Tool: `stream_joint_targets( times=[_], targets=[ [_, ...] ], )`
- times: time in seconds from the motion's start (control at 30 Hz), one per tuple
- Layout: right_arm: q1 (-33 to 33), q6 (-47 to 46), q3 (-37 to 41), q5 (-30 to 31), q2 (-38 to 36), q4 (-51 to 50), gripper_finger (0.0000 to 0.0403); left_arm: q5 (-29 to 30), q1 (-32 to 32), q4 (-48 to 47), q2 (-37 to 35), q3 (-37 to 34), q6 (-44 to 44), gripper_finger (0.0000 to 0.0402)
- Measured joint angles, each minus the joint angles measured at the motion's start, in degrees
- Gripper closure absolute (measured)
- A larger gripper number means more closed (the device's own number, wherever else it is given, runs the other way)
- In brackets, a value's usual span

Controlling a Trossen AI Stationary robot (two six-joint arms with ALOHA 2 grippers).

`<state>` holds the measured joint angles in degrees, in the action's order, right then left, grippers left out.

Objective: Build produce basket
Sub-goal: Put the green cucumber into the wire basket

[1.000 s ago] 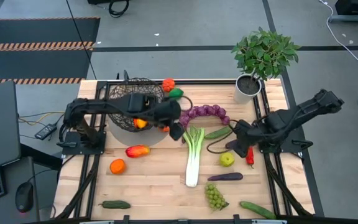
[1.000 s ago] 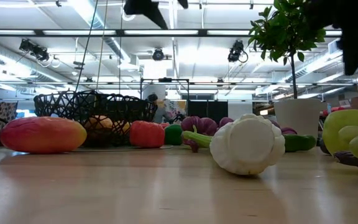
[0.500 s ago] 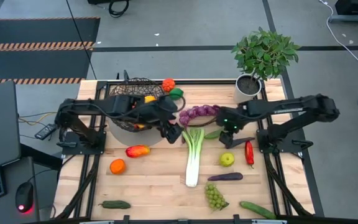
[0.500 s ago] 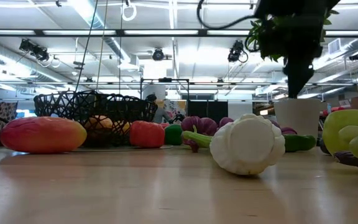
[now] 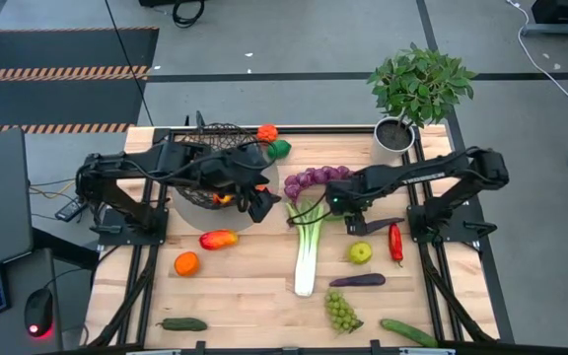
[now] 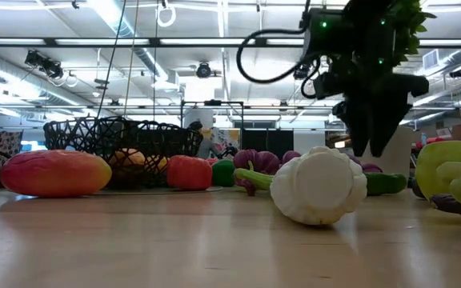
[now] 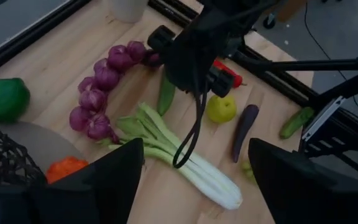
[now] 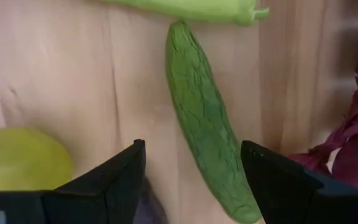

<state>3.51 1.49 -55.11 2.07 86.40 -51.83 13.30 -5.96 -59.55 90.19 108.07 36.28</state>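
Observation:
The dark wire basket [image 5: 210, 158] stands at the far left with a few pieces of produce in it. A leek [image 5: 306, 248], a string of red onions [image 5: 316, 179], a yellow-green apple [image 5: 361, 253] and an aubergine [image 5: 356, 280] lie on the table. My right gripper [image 5: 339, 203] points down, open, over a small green cucumber [image 8: 207, 124]; its fingers [image 8: 107, 186] stand on either side of the cucumber, clear of it. My left gripper [image 5: 260, 204] hangs open and empty beside the basket's right rim.
A potted plant [image 5: 402, 128] stands at the far right corner. A red chilli [image 5: 395, 242], green grapes [image 5: 341, 312] and a cucumber [image 5: 409, 332] lie on the right. A red-yellow fruit [image 5: 218, 239], an orange [image 5: 186, 263] and another cucumber [image 5: 182, 323] lie on the left.
My right gripper has swung from near its base toward the table's left, come down and rolled about its own line; it now hangs over the small cucumber by the leek's leafy end. My left gripper has risen and drawn back a little toward the basket.

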Motion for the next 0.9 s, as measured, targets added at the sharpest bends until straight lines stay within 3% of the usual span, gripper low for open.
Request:
stream_joint_targets(
  times=[0.5,0.9],
  targets=[
    [0.4,-0.7,0.0,2.6,8.4,5.0,0.0146,0.0,-0.2,-2.3,-0.3,0.0,0.6,0.0109],
    [0.3,-6.9,0.0,-1.4,8.3,4.3,0.0265,0.0,-0.2,-8.4,-0.2,0.0,0.1,0.0109]
  ],
)
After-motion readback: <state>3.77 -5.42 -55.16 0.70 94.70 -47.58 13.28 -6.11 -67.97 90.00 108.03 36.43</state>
